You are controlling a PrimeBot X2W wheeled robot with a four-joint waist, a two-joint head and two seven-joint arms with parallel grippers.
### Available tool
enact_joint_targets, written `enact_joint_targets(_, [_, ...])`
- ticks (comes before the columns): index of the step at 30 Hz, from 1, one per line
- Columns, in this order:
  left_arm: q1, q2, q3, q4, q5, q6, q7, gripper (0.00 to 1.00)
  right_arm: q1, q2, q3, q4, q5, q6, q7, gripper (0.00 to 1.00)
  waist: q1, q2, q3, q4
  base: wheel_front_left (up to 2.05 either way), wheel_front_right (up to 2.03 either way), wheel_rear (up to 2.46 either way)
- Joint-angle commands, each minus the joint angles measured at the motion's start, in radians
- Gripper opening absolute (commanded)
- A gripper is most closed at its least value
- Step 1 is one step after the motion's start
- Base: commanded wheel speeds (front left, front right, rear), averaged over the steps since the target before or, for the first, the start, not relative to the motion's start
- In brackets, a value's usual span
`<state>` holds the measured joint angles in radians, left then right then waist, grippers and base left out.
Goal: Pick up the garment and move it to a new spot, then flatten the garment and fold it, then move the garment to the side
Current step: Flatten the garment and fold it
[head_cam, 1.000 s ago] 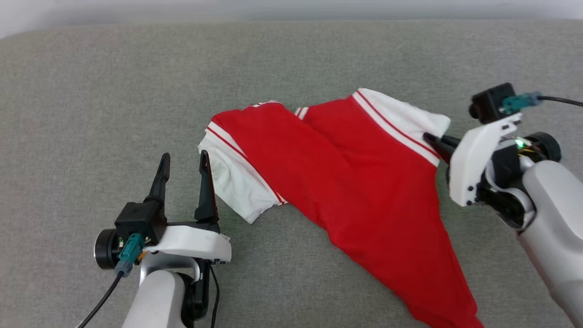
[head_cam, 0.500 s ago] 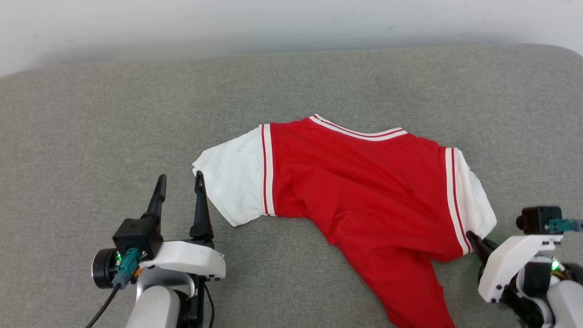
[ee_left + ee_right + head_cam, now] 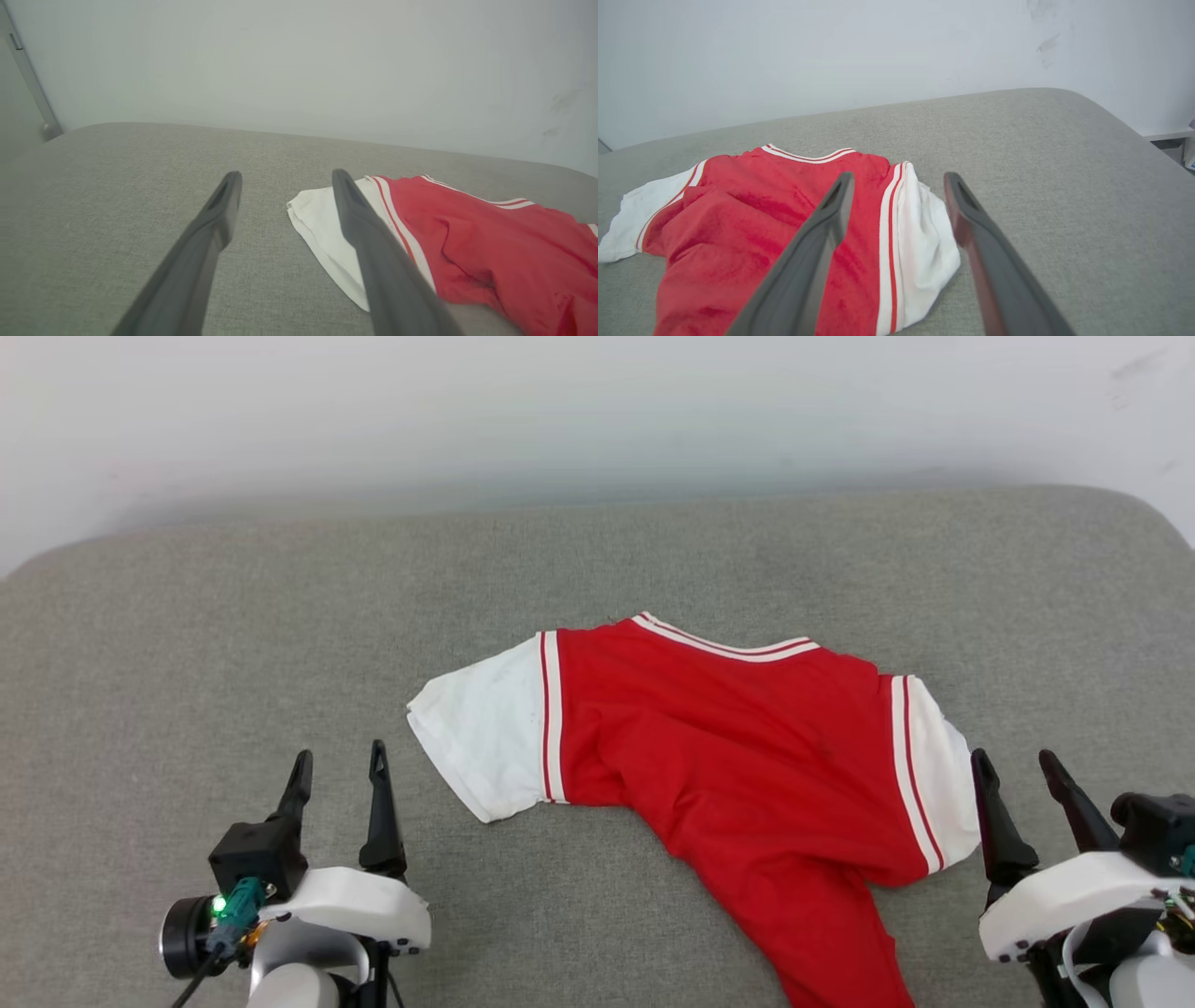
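The light is bright, soft and even, with no hard glare and no clear single source. In the head view the pale wall (image 3: 597, 411) washes out to a hazy grey-white, and the far edge of the grey fabric surface (image 3: 187, 616) bows with lens distortion. The red T-shirt (image 3: 747, 747) casts only a thin, faint shadow along its lower edges, and its folds show as soft darker creases. A small green lamp (image 3: 219, 903) glows on the left wrist. In the wrist views the left fingers (image 3: 205, 252) and right fingers (image 3: 822, 242) are blurred and out of focus near the lens, one right finger tinged red, while the cloth beyond stays fairly sharp.
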<state>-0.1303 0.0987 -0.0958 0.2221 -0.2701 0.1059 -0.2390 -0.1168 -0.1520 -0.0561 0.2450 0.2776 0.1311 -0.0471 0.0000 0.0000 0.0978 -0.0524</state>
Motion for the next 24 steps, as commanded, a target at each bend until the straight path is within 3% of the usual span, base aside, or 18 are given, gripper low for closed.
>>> enact_joint_targets(1, [0.015,0.015,0.006,-0.004,-0.007,0.007,0.018,1.00,0.034,0.025,-0.007,-0.047,-0.026,-0.001,-0.020,1.00,0.0000,0.0000,-0.020,-0.004,0.00,0.00,0.00])
enact_joint_targets(6, [0.009,0.048,0.015,-0.014,-0.015,0.000,0.083,1.00,0.082,0.059,-0.012,-0.130,-0.054,-0.001,-0.020,1.00,0.0000,0.0000,-0.036,-0.011,0.00,0.00,0.00])
enact_joint_targets(9, [-0.051,0.085,0.004,-0.020,-0.027,-0.036,0.167,1.00,0.105,0.077,-0.006,-0.184,-0.057,-0.001,-0.005,1.00,0.0000,0.0000,-0.037,-0.015,0.00,0.00,0.00])
enact_joint_targets(17, [-0.303,0.196,-0.049,0.104,-0.115,-0.192,0.510,1.00,0.084,0.094,0.037,-0.264,-0.053,-0.001,0.019,1.00,0.0000,0.0000,0.020,-0.059,0.00,0.00,0.00])
enact_joint_targets(24, [-0.474,0.277,-0.101,0.282,-0.245,-0.233,0.815,1.00,0.041,0.097,0.079,-0.261,-0.043,-0.001,0.012,1.00,0.0000,0.0000,0.105,-0.113,0.00,0.00,0.00])
